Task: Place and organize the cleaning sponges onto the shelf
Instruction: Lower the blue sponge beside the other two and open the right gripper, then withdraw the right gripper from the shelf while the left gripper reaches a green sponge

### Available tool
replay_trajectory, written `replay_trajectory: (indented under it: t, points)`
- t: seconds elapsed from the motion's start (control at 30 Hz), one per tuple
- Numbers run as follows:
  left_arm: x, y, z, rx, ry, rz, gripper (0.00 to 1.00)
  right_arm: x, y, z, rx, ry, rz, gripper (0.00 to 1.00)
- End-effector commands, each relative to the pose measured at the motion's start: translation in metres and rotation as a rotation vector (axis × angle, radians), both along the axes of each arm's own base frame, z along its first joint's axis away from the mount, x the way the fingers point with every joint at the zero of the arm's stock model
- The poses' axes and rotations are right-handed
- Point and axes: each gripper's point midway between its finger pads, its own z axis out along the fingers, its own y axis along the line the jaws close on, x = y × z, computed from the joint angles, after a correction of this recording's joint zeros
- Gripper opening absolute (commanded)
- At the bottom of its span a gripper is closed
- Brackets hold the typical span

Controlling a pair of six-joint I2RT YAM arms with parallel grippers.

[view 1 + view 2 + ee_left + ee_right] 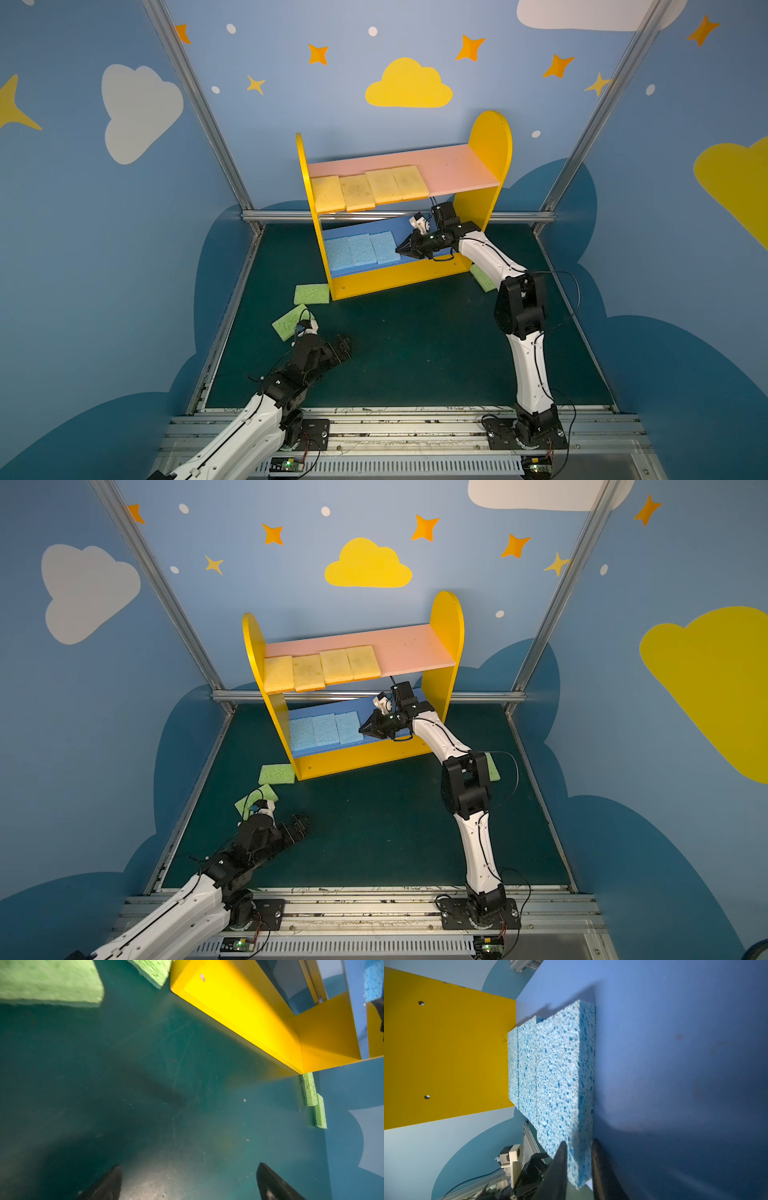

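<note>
right gripper [398,250]: i am reaching it into the shelf [490,137] at the level of the blue middle board [675,1022]. the jaws are standing only narrowly apart. the near corner of the end blue sponge [560,1074] is sitting between them, one finger [560,1159] on each side of its thickness. i cannot tell whether they are pinching it or merely flanking it. that sponge is lying flat on the board.

beyond the fingertips, two more blue sponges [362,249] [338,254] are lining up edge to edge with it. the row is running away from the jaws to the far side panel.

above these jaws, four yellow sponges [409,182] [383,185] [356,192] [328,193] are lying side by side on the pink upper board [457,170], crowding toward that same far panel.

left gripper [188,1165]: the jaws are standing fully wide and holding nothing. only bare green mat [145,1084] is showing between and just ahead of the fingertips.

farther ahead of them, the shelf's yellow base [239,1005] is running across. past its far end two green sponges [309,1089] [320,1113] are lying on the mat, just beside each other.

off to one side of these jaws two more green sponges are lying on the mat. one [311,294] is just beside the base's near corner. the other [289,322] is close against the left wrist. none of the four is sitting on the shelf.
</note>
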Motion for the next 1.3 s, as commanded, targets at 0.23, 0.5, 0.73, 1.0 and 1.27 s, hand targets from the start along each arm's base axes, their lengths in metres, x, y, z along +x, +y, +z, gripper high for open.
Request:
replay_trajectory:
  t: [0.23,0.5,0.73,1.0,1.27]
  points:
    - [0.021,0.049,0.035,0.066,-0.011,0.151,0.99,-0.03,-0.029,0.047,0.027,-0.124,-0.023,0.4]
    - [0.05,0.092,0.035,0.078,0.039,0.285,1.0,-0.068,-0.056,0.022,0.022,-0.093,-0.086,0.39]
    - [0.082,0.12,0.05,0.164,-0.014,0.383,0.99,-0.114,-0.077,-0.021,0.006,-0.052,-0.125,0.35]
    - [0.112,0.129,0.031,0.169,0.038,0.404,0.99,-0.149,-0.076,-0.046,-0.015,-0.01,-0.092,0.33]
    - [0.125,0.108,-0.01,0.03,0.149,0.294,0.98,-0.157,-0.075,-0.051,-0.023,-0.004,-0.079,0.32]
